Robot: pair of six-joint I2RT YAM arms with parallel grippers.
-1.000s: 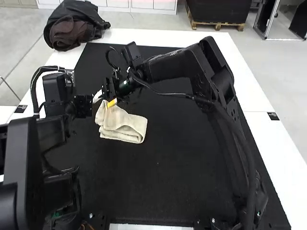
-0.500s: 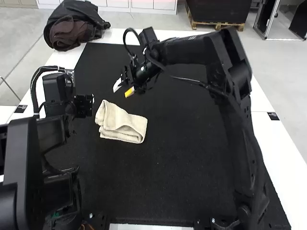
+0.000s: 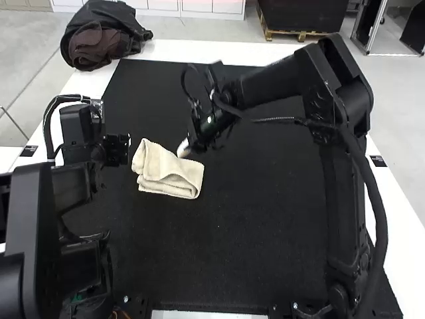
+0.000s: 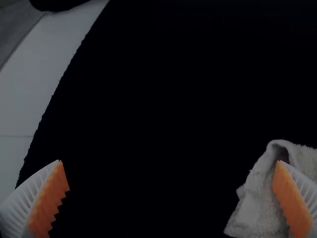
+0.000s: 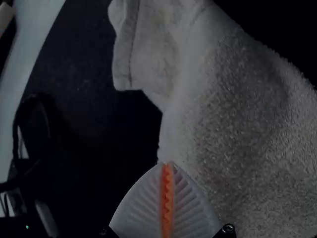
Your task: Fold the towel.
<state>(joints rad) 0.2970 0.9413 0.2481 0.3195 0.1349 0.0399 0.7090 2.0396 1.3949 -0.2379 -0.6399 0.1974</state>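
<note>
The cream towel [image 3: 171, 174] lies folded in a small bundle left of the middle, layers stacked along its near edge and a raised flap at its left. My left gripper [image 3: 118, 148] is beside the towel's left end, apart from it. In the left wrist view my left gripper [image 4: 170, 162] is wide open, one finger overlapping the towel [image 4: 260, 210]. My right gripper [image 3: 184, 148] is at the towel's far edge. In the right wrist view my right gripper [image 5: 167, 164] is shut, pads pressed together, in front of the towel [image 5: 237, 119]; contact cannot be told.
The black mat [image 3: 219, 246] covers most of the white table [image 3: 382, 199]. A dark bag [image 3: 106, 36] rests at the far left corner. The right arm reaches across the mat's far right part; the left arm stands along the left side.
My right gripper has left the towel's far left corner, moved right and away, then come back near the far edge. Its fingers, apart half a second ago, have shut. The left arm and towel stayed still.
</note>
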